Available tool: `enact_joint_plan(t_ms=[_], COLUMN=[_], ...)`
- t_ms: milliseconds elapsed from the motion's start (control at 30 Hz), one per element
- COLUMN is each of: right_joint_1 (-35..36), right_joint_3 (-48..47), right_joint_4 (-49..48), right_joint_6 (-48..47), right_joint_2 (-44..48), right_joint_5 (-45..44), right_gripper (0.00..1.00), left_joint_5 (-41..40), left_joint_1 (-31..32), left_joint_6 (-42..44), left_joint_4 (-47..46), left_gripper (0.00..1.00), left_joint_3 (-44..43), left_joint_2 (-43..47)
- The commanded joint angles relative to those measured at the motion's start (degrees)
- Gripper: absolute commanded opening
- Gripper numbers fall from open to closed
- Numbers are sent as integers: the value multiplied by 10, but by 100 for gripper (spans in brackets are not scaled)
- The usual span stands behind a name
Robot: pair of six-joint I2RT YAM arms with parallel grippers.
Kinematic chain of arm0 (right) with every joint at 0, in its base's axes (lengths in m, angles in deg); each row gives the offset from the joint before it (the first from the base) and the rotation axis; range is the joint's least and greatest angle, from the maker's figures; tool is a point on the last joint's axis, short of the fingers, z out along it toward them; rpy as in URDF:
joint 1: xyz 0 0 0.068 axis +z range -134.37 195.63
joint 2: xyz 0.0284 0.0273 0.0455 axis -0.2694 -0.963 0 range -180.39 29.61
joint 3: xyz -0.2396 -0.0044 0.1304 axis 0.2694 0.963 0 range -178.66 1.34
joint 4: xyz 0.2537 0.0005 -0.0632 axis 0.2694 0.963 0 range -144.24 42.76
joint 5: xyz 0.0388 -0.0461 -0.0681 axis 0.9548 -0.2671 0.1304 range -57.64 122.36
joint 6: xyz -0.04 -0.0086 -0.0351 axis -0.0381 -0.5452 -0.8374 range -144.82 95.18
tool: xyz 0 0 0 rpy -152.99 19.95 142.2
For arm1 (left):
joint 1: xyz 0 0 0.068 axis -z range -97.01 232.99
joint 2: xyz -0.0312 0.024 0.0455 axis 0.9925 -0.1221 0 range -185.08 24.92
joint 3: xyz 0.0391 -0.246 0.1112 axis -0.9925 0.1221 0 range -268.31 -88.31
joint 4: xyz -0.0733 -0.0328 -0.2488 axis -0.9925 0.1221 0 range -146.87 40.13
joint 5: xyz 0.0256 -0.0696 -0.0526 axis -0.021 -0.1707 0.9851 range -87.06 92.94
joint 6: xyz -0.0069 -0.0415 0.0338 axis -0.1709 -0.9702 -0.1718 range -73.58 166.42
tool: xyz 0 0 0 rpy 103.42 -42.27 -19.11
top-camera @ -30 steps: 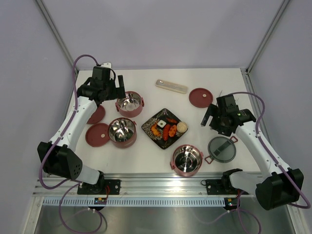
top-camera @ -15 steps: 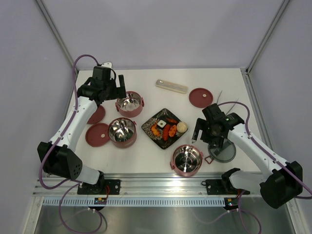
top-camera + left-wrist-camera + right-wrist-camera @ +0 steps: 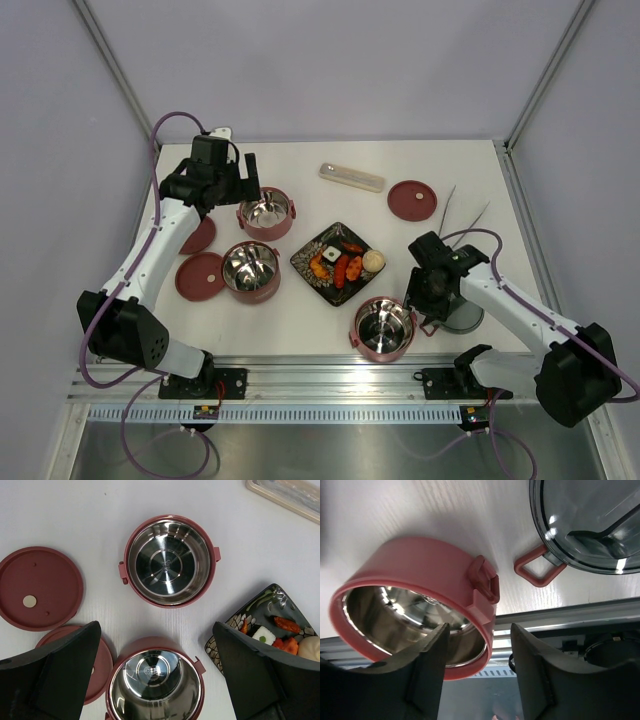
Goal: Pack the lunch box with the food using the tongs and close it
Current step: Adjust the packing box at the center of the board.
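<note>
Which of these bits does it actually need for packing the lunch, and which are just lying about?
Needed: red bowls, disc lids, grey top lid, tongs, food.
Lying about: translucent case, patterned plate under the food.

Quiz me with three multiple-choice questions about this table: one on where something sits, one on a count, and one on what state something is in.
1. Where do the tongs lie?
A. On the table, far right, beside a flat red lid
B. Inside a bowl
C. Held in the air

2. How many round red bowls are out?
A. Two
B. Three
C. Five

3. What do the bowls hold?
A. All the food
B. Nothing
C. Water

Answers:
1 A: the overhead view shows them flat on the white surface next to that lid.
2 B: two stand left of the plate, and a third bowl is at its near right.
3 B: the steel insides look bare, and the food sits on the plate.
</note>
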Motion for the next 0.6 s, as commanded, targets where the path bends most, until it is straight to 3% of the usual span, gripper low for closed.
enact_joint_plan(t_ms=[0, 333, 567], right_joint_1=[12, 15, 15], right_joint_3=[20, 21, -11], right_joint_4=[-36, -41, -18], right_joint_6=[16, 1, 3], right_joint_2=[-3, -29, -28], right_joint_5=[14, -8, -60], right_gripper=[54, 38, 18], left_joint_5=[12, 9, 8], left_joint_1=[3, 9, 11], left_joint_6=[0, 4, -1], left_joint_4=[-20, -16, -26], left_gripper=[99, 99, 99], left_joint_3=[-15, -24, -15], left_joint_2=[9, 9, 10])
